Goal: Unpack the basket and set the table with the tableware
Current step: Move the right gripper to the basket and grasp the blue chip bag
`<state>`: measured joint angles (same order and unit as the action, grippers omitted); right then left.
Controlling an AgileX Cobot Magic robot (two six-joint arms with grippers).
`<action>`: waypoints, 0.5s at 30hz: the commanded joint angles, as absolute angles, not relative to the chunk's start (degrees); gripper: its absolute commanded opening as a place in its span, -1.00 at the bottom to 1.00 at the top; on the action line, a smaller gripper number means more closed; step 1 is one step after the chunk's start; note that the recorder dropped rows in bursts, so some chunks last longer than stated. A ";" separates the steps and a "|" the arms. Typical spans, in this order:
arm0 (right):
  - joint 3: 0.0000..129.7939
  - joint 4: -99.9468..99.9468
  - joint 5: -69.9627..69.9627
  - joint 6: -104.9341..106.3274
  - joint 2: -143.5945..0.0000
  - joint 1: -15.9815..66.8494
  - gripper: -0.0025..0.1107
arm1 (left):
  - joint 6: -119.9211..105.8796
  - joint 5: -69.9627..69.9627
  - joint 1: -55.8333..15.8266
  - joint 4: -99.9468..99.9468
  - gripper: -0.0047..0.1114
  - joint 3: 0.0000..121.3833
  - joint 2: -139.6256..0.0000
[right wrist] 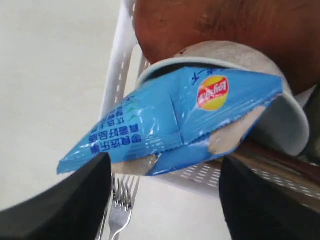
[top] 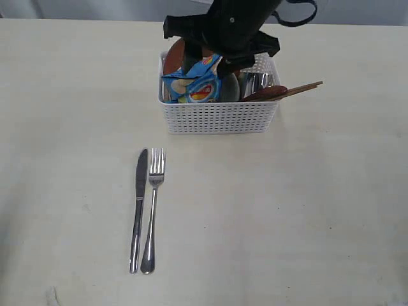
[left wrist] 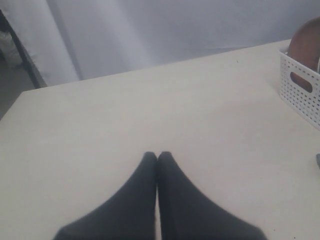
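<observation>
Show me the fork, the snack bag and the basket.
fork [top: 152,217], exterior view, middle of its handle.
snack bag [right wrist: 170,120], right wrist view, its blue front.
basket [top: 220,118], exterior view, its front lattice wall.

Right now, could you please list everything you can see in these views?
table: one, cream, under everything
basket: one, white, far side of table
knife: one, steel, on table before basket
fork: one, steel, right of knife
snack bag: one, blue, sticking from basket
plate: one, brown, on edge in basket
bowl: one, off-white, in basket beside bag
cup: one, steel, in basket
spoon: one, reddish-brown, in basket
chopsticks: count unclear, wooden, poking over basket's end
left gripper: one, black, shut above table
right gripper: one, black, open around the bag
</observation>
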<state>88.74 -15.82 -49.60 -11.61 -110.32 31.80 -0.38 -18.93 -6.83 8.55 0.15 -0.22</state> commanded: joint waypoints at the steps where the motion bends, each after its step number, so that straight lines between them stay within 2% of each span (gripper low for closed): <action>1: 89.26 -16.76 -48.80 -12.40 -112.26 31.43 0.09 | 0.00 -18.35 -7.23 8.50 -0.92 0.00 0.00; 11: 89.26 -16.88 -46.59 -13.67 -114.37 31.43 0.09 | 0.00 -18.35 -7.23 8.50 -0.92 0.00 0.00; 13: 89.26 -16.88 -46.59 -13.67 -114.37 31.43 -0.01 | 0.00 -18.35 -7.23 8.50 -0.92 0.00 0.00; 15: 89.26 -16.88 -46.59 -13.67 -114.37 31.43 -0.22 | 0.00 -18.35 -7.23 8.50 -0.92 0.00 0.00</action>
<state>88.83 -16.97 -46.95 -13.53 -114.43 31.80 -0.38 -18.93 -6.83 8.55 0.15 -0.22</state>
